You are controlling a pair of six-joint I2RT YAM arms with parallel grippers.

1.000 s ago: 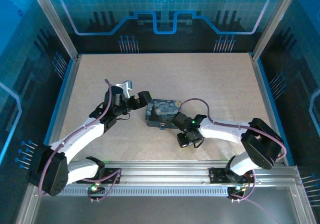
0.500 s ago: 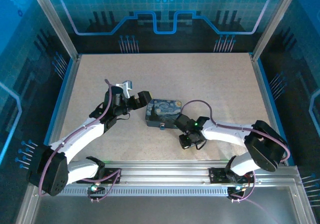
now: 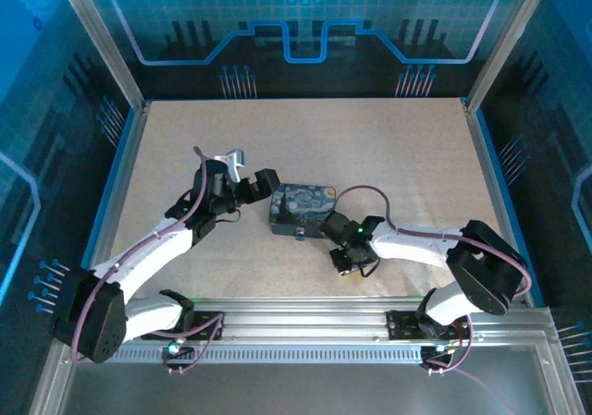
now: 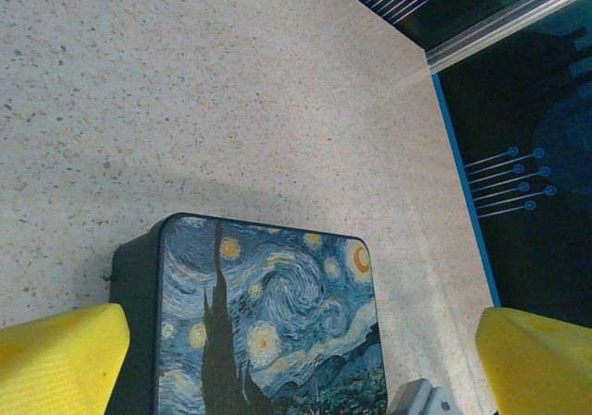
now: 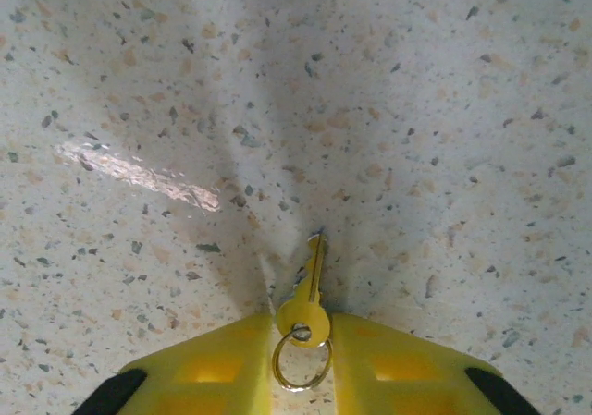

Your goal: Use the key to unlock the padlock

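The small brass-coloured key (image 5: 312,290) with a wire ring lies on the speckled table, blade pointing away. My right gripper (image 5: 303,341) is closing on the key's round head, one yellow finger at each side. From above, the right gripper (image 3: 344,265) sits low on the table just right of the starry-night tin (image 3: 301,208). The tiny padlock (image 3: 300,237) hangs at the tin's near edge. My left gripper (image 3: 252,189) stands open at the tin's left end. In the left wrist view its yellow fingertips (image 4: 60,360) are spread wide, with the tin (image 4: 277,323) between them untouched.
A small grey metal piece (image 4: 421,401) shows beside the tin's edge in the left wrist view. Blue panelled walls and an aluminium frame (image 3: 129,110) bound the table. Open tabletop (image 3: 305,138) stretches behind the tin.
The right gripper's fingers have closed in toward the key's head, and the right wrist has shifted slightly. The left arm and the tin have not moved.
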